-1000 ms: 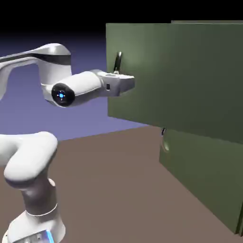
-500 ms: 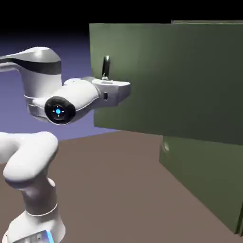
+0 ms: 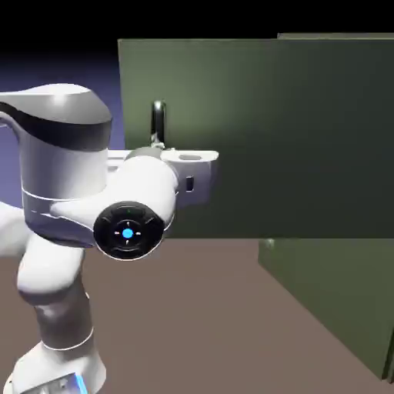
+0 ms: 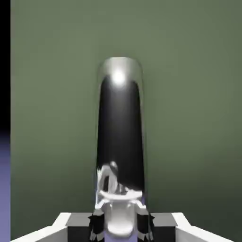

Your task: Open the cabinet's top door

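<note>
1. Matt, smooth olive-green panel on the top door (image 3: 269,131).
2. Glossy dark polished-metal look on the handle (image 4: 120,137), with bright highlights.
3. Smooth, glossy white plastic-like shell on the arm (image 3: 65,169).
4. Matt brown table (image 3: 200,323).

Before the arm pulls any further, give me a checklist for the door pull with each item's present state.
1. Fingers closed on the handle: ok; the hand view shows the dark bar clamped between them.
2. Grip position on the handle: ok; the gripper holds its lower end, and the bar rises above the hand.
3. Top door swung out from the cabinet: ok; its free edge stands well clear of the front.
4. Lower door shut: ok; it lies flush.
5. Door's swing path clear of the arm: cannot tell; the arm's joints crowd close beside the door's free edge.
</note>
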